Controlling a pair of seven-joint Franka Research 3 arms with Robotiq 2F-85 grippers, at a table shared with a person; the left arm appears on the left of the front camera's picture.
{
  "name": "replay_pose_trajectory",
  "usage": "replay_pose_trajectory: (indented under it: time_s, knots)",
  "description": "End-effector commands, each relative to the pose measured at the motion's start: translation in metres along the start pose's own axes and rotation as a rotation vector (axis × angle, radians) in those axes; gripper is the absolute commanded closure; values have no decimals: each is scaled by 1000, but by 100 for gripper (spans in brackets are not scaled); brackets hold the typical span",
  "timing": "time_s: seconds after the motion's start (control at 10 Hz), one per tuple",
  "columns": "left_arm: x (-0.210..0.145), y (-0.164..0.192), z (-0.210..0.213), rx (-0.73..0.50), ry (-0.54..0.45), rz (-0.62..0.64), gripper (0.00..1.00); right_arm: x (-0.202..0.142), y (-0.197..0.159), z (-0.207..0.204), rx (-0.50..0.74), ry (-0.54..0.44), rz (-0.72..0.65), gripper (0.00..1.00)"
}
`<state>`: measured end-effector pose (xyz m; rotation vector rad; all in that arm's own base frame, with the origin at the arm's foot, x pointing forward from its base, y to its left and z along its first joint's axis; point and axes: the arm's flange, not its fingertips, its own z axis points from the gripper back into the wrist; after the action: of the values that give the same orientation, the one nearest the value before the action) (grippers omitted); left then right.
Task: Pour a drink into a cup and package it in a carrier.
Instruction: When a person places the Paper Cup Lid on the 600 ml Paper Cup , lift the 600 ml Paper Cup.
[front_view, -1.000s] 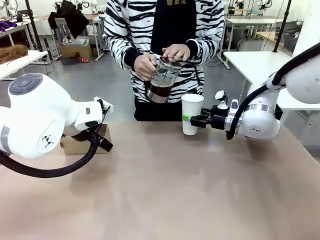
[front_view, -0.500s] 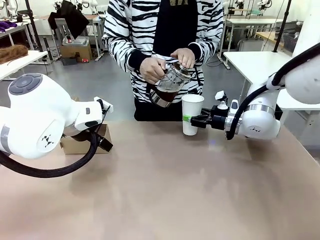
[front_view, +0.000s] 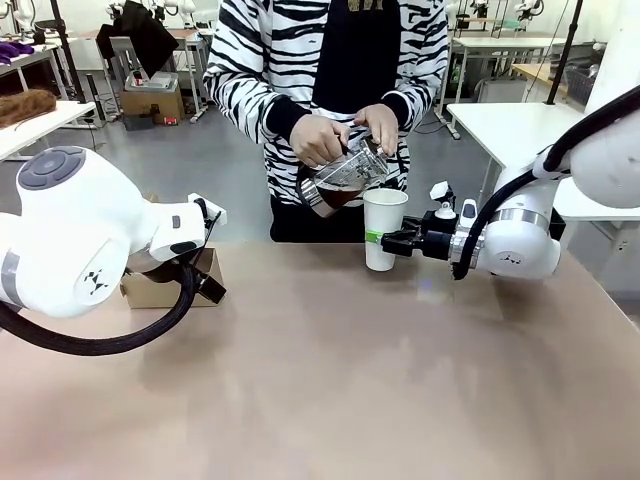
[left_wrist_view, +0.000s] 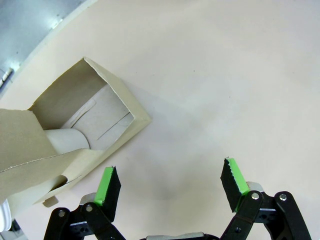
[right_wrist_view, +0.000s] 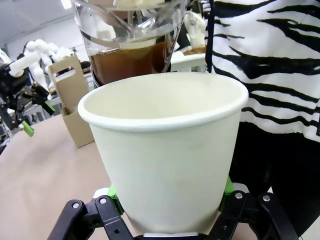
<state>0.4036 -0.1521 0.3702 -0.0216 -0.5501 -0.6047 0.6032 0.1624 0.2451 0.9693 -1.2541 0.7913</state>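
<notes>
A tall white paper cup (front_view: 383, 228) stands upright near the table's far edge, without a lid. My right gripper (front_view: 384, 240) is shut on the cup (right_wrist_view: 167, 150) low on its wall. The person's two hands tilt a clear glass carafe (front_view: 343, 178) toward the cup's rim; the dark brown drink (right_wrist_view: 131, 59) sits in its lower part, just behind the rim. The brown cardboard carrier (front_view: 165, 283) lies at the left, partly behind my left arm. My left gripper (left_wrist_view: 170, 185) hangs open above bare table, right beside the carrier (left_wrist_view: 75, 135), whose open slot faces the camera.
The person in a zebra-striped top stands at the far side, close behind the cup. The tan table (front_view: 350, 380) stretches wide between both arms. White tables and boxes stand in the room behind.
The person has moved the carafe right and down and tipped it further toward the cup's rim. Both arms and the cup have stayed still.
</notes>
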Motion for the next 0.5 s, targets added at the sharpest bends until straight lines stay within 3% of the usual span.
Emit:
replay_pose_trajectory:
  time_s: [0.0, 0.4]
  knots:
    - [0, 1, 1, -2, -2, 2, 0, 3, 3, -1, 2, -2, 0, 20]
    - [0, 1, 1, -2, -2, 2, 0, 3, 3, -1, 2, -2, 0, 20]
